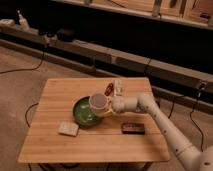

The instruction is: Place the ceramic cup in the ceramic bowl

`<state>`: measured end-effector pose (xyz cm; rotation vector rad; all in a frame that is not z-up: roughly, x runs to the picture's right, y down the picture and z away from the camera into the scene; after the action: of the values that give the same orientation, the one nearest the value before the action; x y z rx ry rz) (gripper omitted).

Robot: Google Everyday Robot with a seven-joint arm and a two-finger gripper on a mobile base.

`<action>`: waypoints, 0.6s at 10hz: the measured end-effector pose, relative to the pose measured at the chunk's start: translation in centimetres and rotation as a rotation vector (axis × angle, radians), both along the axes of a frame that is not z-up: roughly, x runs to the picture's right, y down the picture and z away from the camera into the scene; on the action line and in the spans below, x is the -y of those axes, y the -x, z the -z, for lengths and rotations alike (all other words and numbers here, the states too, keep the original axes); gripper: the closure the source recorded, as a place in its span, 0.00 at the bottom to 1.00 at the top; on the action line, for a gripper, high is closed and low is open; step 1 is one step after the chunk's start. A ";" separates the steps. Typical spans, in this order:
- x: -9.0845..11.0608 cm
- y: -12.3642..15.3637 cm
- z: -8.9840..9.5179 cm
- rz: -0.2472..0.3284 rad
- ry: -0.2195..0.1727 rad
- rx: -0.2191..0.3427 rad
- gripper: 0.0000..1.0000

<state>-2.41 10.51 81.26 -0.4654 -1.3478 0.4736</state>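
Gripper (111, 106) holds small white ceramic cup (98, 103) over right rim of dark-green glazed ceramic bowl (84, 113); centre it leftward, lower gently, then release.

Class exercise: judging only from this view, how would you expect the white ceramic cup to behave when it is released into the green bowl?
The ceramic cup, at the gripper over the ceramic bowl, looks rigid, so it probably won't deform. Its glazed look suggests it may slip or chip if dropped. On the bowl's curved interior its round body could tip or slide toward the middle.
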 end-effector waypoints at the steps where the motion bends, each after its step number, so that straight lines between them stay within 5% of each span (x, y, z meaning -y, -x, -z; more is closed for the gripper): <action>1: 0.1 0.3 -0.2 -0.001 0.004 -0.004 0.59; 4: 0.0 0.7 -0.6 -0.010 0.020 -0.008 0.28; 6: -0.3 1.0 -0.8 -0.009 0.028 -0.009 0.20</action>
<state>-3.43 10.77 82.11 -0.4800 -1.3367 0.5020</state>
